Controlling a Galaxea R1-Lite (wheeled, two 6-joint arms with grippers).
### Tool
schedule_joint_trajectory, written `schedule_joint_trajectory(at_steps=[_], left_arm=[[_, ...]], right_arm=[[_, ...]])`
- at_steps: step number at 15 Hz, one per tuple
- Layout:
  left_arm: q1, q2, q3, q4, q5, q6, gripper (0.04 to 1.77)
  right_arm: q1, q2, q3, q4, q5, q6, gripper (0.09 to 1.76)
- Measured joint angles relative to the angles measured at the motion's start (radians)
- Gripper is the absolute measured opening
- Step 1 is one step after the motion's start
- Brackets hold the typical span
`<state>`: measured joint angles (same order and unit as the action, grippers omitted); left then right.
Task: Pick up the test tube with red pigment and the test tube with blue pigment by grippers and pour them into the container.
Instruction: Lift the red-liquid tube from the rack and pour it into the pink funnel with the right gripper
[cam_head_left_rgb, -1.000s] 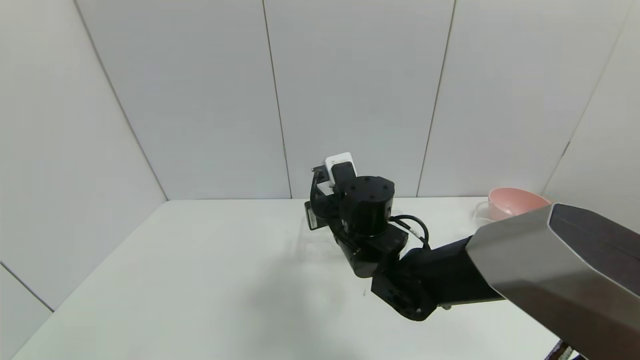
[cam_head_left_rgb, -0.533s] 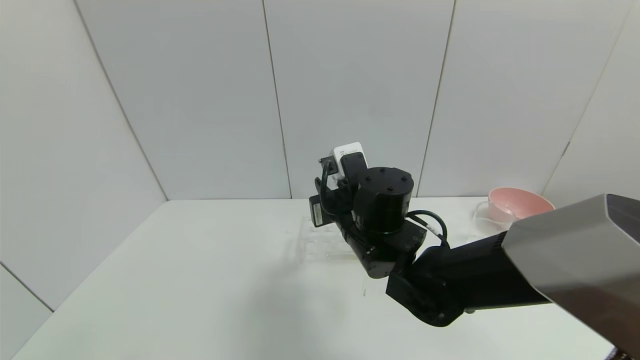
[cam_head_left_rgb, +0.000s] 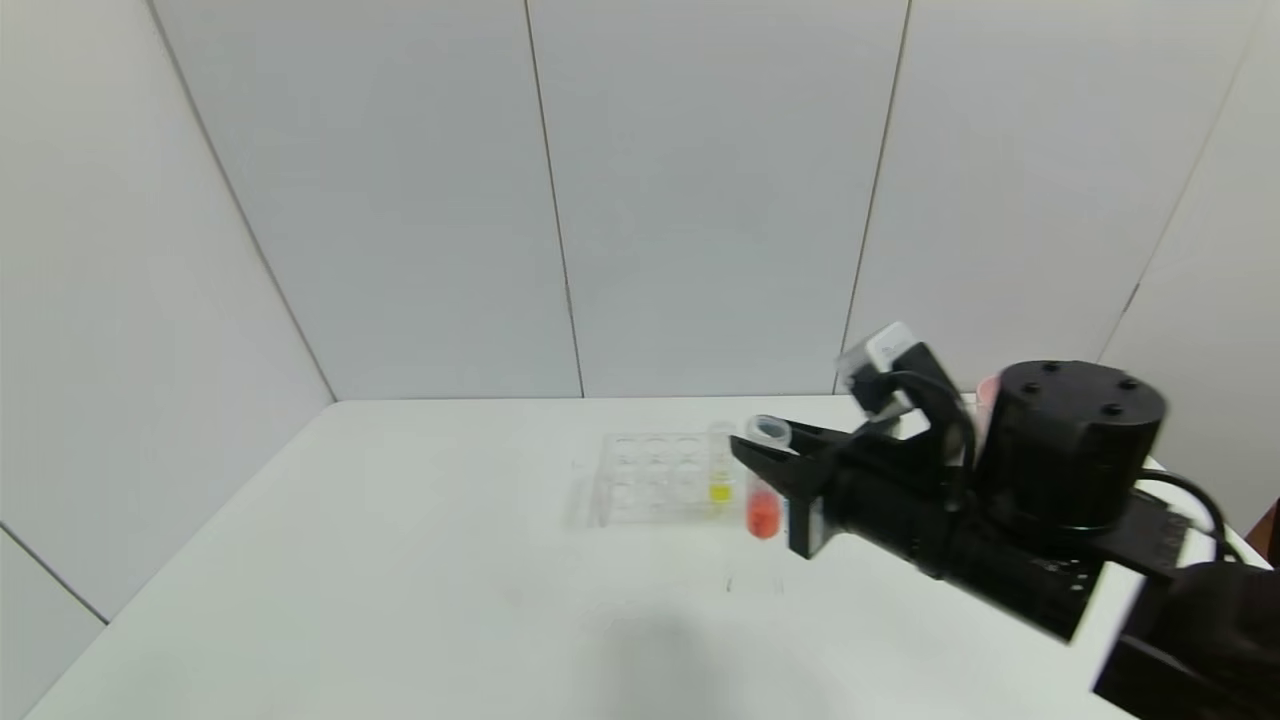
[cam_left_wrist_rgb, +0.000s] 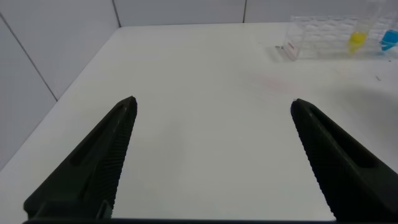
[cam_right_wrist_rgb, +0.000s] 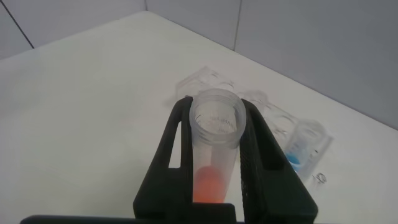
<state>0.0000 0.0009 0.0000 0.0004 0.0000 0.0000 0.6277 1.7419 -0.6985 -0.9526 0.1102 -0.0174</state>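
My right gripper (cam_head_left_rgb: 768, 455) is shut on the test tube with red pigment (cam_head_left_rgb: 762, 508), holding it upright near its open top, well above the table beside the clear tube rack (cam_head_left_rgb: 650, 478). In the right wrist view the red tube (cam_right_wrist_rgb: 210, 182) sits between the gripper's (cam_right_wrist_rgb: 216, 106) fingers. The test tube with blue pigment (cam_right_wrist_rgb: 297, 155) stands in the rack behind it; it also shows in the left wrist view (cam_left_wrist_rgb: 388, 40). My left gripper (cam_left_wrist_rgb: 211, 107) is open and empty over bare table, away from the rack (cam_left_wrist_rgb: 320, 30). The container is hidden.
A tube with yellow liquid (cam_head_left_rgb: 720, 490) stands in the rack, also seen in the left wrist view (cam_left_wrist_rgb: 356, 40). A pink bowl (cam_head_left_rgb: 984, 392) at the back right is mostly hidden behind my right arm. White walls close the table's back and left.
My right arm has swung right and drawn back, uncovering the rack. The red tube now shows in its gripper, clear of the rack.
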Motion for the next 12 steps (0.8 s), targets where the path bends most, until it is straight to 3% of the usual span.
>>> schedule_joint_trajectory(at_steps=[4, 9, 12], left_arm=[[0.0, 0.0, 0.0, 0.001, 0.0, 0.0, 1.76], [0.0, 0.0, 0.0, 0.0, 0.0, 0.0, 1.76], [0.0, 0.0, 0.0, 0.001, 0.0, 0.0, 1.76]], right_arm=[[-0.366, -0.194, 0.149, 0.072, 0.348, -0.001, 0.49], [-0.825, -0.264, 0.148, 0.148, 0.783, -0.115, 0.49], [-0.966, -0.211, 0.076, 0.157, 0.878, -0.177, 0.49]])
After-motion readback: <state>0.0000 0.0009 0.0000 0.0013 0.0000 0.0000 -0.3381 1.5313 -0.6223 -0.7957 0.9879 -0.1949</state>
